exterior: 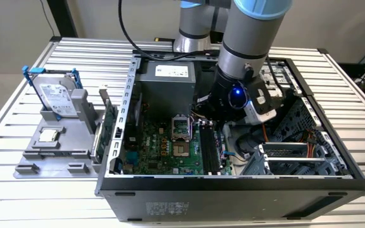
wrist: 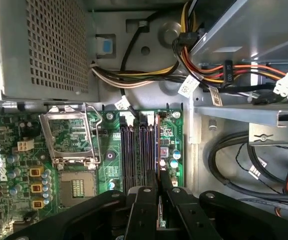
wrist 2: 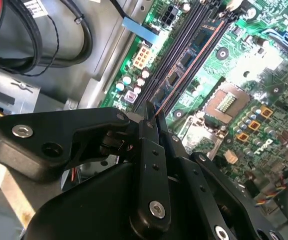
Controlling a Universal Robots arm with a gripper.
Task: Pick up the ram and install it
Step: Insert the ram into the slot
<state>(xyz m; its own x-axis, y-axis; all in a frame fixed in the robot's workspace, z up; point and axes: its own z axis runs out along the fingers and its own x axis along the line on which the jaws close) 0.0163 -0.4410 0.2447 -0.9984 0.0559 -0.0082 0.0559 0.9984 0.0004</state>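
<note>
The gripper (wrist: 158,192) is pinching the ram (wrist 2: 183,70) edge-on between closed fingers, hovering over the motherboard's black memory slots (wrist: 140,155) inside the computer case (exterior: 233,183), where slight tilt or offset is risking a jam against the slot rim.

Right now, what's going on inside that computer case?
The robot arm has its gripper down inside the open computer case, just above the motherboard's black memory slots. Its fingers are closed on the ram, a thin stick held on edge and lined up along one of the slots. Whether it is fully seated cannot be told. Outside the case, a grey holder carries a hard drive.
</note>
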